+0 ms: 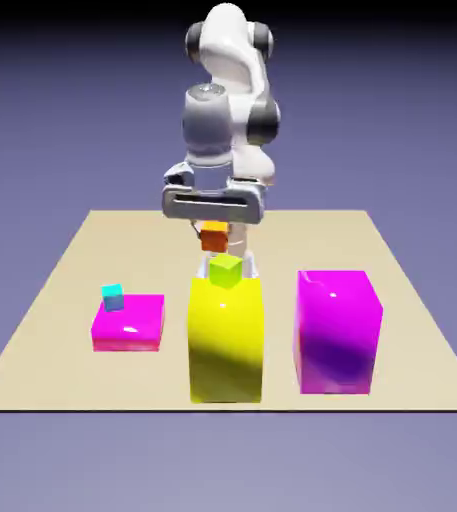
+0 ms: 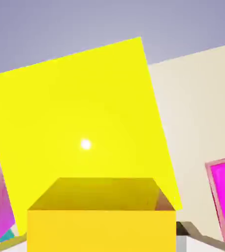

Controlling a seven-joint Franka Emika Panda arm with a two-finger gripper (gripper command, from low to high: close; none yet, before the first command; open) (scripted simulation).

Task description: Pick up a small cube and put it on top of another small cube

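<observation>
The fingers (image 1: 215, 236) are pinching the tiny orange cube (image 1: 214, 239) between them, holding it in the air just above the lime-green cube (image 1: 226, 270), which is sitting atop the tall yellow block (image 1: 226, 340).

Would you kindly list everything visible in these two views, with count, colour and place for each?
orange cube: one, tiny, orange, held in the gripper above the tall yellow block; fills the bottom of the hand view.
lime-green cube: one, tiny, on top of the tall yellow block, just below the orange cube; not seen in the hand view.
cyan cube: one, tiny, on the low magenta block's far corner.
tall yellow block: one, yellow, table's middle front.
low magenta block: one, flat, on the exterior view's left.
tall magenta block: one, on the exterior view's right.
table: one, beige.
arm: one, white, at the far edge.
gripper: one, shut on the orange cube.
</observation>
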